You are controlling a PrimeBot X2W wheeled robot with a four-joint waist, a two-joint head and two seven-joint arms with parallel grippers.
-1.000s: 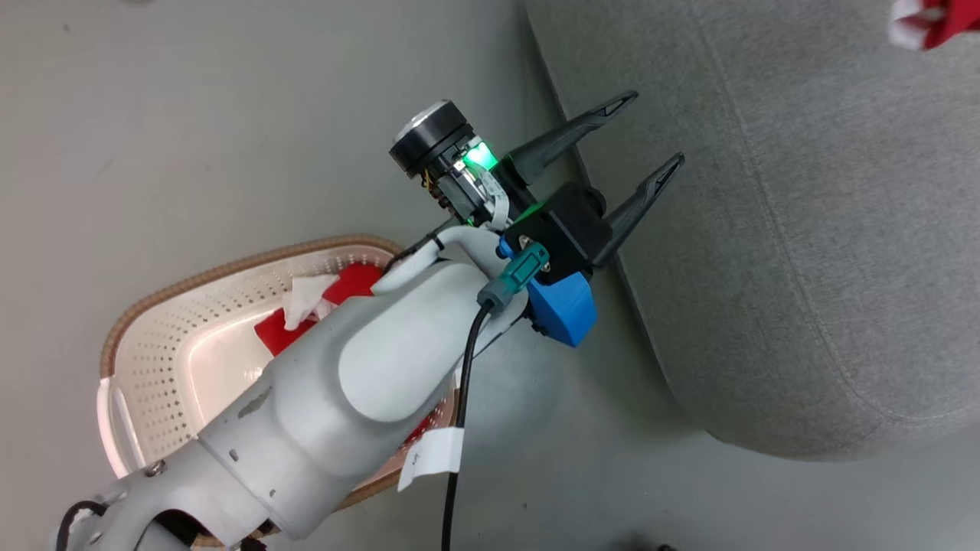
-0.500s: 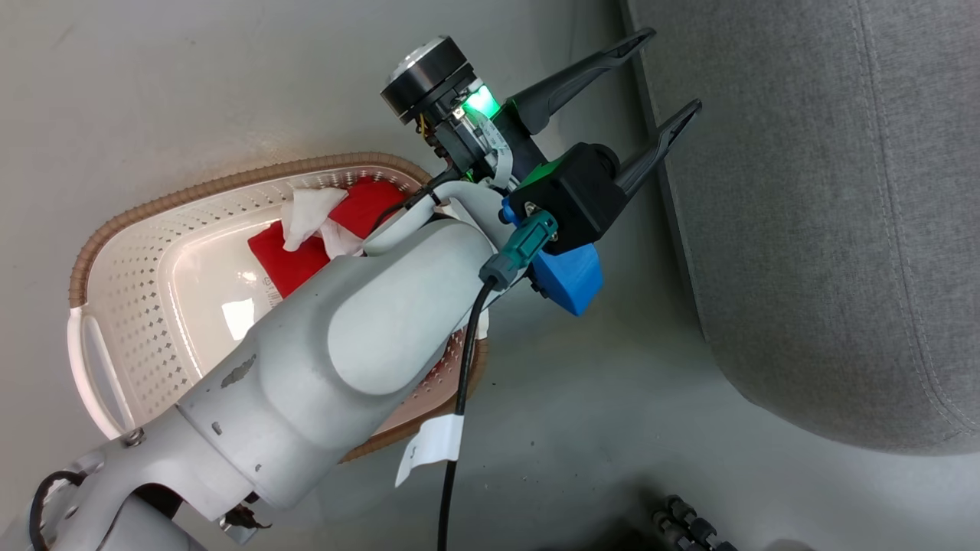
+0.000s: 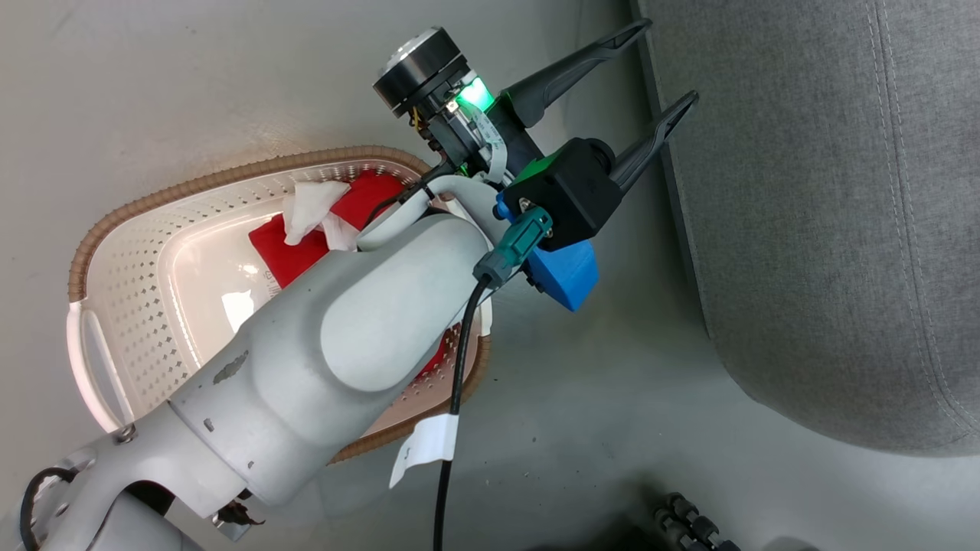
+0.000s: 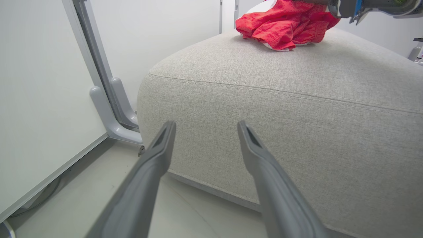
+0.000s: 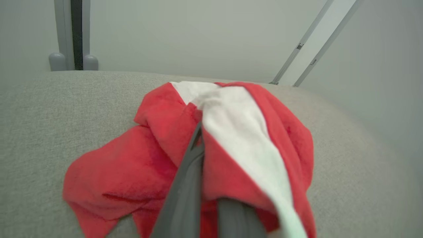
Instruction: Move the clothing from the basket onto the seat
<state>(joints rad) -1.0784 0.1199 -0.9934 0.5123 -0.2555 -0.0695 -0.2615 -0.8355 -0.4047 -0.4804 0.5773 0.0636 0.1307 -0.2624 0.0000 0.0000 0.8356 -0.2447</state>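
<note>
Your left claw (image 3: 670, 60) is spread wide and holds nothing. Its long dark fingers point up and to the right in the head view, towards the side wall of the seat (image 3: 804, 229), below the stitched seam. The seat is grey woven upholstery with a rounded edge.

Your right claw (image 5: 201, 132) is pressed together and pinches the red garment (image 5: 138, 172), which lies on top of the seat as a crumpled heap. The cloth is soft and napped. A broad white band runs from the heap's far side down towards the lower right of the right wrist view, draped over one finger. The red bulk spreads to the lower left.

The basket (image 3: 138, 306) stands on the pale floor (image 3: 153, 92), near the seat but apart from it. Its long axis runs roughly across the head view, with the handle end at the left. The walls are cream perforated plastic under a brown woven-look rim. The second garment (image 3: 295, 249) lies inside, towards the seat end, red with crumpled white on top and partly hidden by your left forearm (image 3: 344, 352).
</note>
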